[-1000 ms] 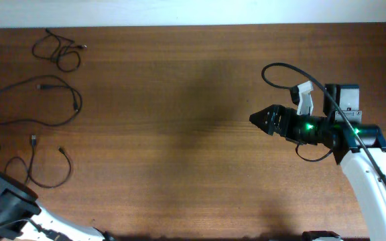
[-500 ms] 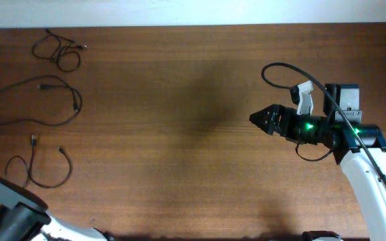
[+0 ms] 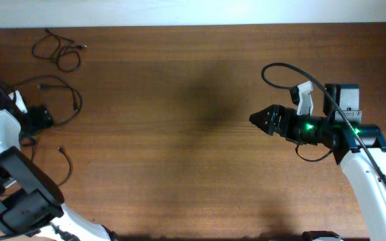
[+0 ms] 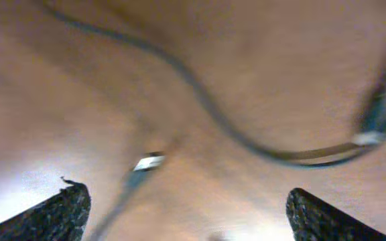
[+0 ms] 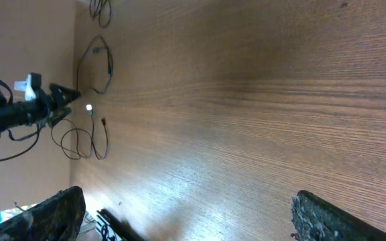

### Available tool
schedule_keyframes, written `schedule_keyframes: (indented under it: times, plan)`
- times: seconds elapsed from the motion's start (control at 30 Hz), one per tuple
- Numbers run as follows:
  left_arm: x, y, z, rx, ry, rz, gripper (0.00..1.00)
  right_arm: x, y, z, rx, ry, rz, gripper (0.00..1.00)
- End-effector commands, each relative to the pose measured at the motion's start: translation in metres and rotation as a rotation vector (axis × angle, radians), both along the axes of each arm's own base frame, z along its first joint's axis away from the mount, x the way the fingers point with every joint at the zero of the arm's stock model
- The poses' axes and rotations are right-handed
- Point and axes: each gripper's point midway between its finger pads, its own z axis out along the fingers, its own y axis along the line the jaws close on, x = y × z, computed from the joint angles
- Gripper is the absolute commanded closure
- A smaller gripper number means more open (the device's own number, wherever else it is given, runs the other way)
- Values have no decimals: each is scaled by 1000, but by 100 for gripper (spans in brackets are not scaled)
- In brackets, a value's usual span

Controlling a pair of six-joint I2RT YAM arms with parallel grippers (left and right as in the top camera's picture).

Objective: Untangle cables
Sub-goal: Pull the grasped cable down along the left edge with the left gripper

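- The cables (image 3: 59, 52) lie at the left edge of the overhead frame on the wooden table (image 3: 179, 147). They show as thin black cords in three groups: a small crossed-over bundle at the upper left, a wide open loop (image 3: 79, 100) below it, and a further strand (image 3: 68, 167) lower down, partly hidden by the left arm.
- They look light, limp and thin. They will likely drag and flop rather than hold a shape, and a pinch on bare cord may slip.
- The best place to take hold is probably just behind a plug (image 4: 149, 162), where the cord thickens. The plugs themselves are small and could snag on a loop.
- The left gripper (image 4: 187, 194) hangs over the wide loop. Its fingers are spread wide and nothing lies between them. The wrist picture is blurred, but a curved cord and two pale plug ends lie on the wood beyond the fingertips.
- The right gripper (image 3: 256, 120) is well apart, at the right of the overhead frame, released and empty.
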Motion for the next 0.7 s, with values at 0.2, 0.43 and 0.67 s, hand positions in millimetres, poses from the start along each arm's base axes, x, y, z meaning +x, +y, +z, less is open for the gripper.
schedule_keyframes:
  times: [0.2,0.43,0.67]
  plan:
    - [-35,34,-45,61,194,-167,12,1,1,0,-15,-14,14,1]
    - [-27,20,-60,13,187,-357,27,1,1,0,-15,-14,13,1]
    - [-31,17,-62,-3,201,-356,50,0,1,0,-15,-13,14,1]
